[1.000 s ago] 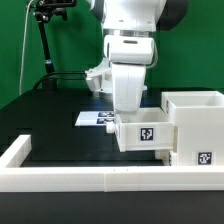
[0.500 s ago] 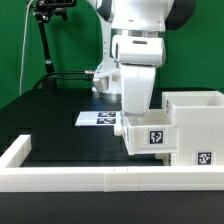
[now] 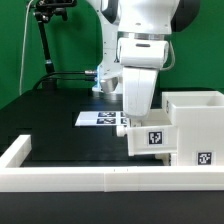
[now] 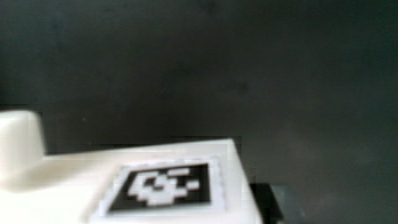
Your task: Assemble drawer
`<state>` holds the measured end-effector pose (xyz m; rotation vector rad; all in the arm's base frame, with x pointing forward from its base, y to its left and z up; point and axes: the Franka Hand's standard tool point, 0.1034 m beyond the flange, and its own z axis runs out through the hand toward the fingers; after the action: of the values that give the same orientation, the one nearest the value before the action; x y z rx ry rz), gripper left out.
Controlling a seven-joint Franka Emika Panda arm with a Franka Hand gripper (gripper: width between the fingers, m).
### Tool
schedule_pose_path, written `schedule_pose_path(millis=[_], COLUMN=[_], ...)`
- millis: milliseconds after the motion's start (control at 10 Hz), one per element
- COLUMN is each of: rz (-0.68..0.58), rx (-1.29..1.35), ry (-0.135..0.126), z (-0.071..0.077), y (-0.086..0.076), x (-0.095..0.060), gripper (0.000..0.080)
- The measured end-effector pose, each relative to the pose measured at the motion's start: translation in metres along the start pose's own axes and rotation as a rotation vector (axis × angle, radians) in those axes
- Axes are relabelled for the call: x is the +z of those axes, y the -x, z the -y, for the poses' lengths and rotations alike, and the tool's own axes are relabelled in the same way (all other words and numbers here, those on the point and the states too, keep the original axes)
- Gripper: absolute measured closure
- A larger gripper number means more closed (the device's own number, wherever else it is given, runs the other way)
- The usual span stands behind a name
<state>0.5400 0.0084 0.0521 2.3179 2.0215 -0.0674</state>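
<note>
A small white drawer box (image 3: 150, 138) with a black-and-white tag on its front sits against the open side of the larger white drawer housing (image 3: 196, 122) at the exterior view's right. My gripper (image 3: 139, 120) reaches down onto the small box from above, and its fingers are hidden behind the hand. In the wrist view the tagged white face of the small box (image 4: 160, 185) lies right at the jaws. One dark finger (image 4: 269, 203) presses its edge. The gripper looks shut on the box.
The marker board (image 3: 98, 118) lies flat on the black table behind the arm. A low white rail (image 3: 80, 178) runs along the front and the exterior view's left. A black stand (image 3: 45, 40) with cables rises at the back left.
The arm and the small drawer box have moved together toward the exterior view's right, closer into the large housing. Most of that shift came in the first half second.
</note>
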Motion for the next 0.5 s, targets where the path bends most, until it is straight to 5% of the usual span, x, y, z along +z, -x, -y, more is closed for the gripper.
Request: schedule_pose_path(millis=[500], rz=[-0.007], rx=[0.008], ry=[0.014], z=[0.0021], y=[-0.0080], x=[0.0002], gripper=[0.0742])
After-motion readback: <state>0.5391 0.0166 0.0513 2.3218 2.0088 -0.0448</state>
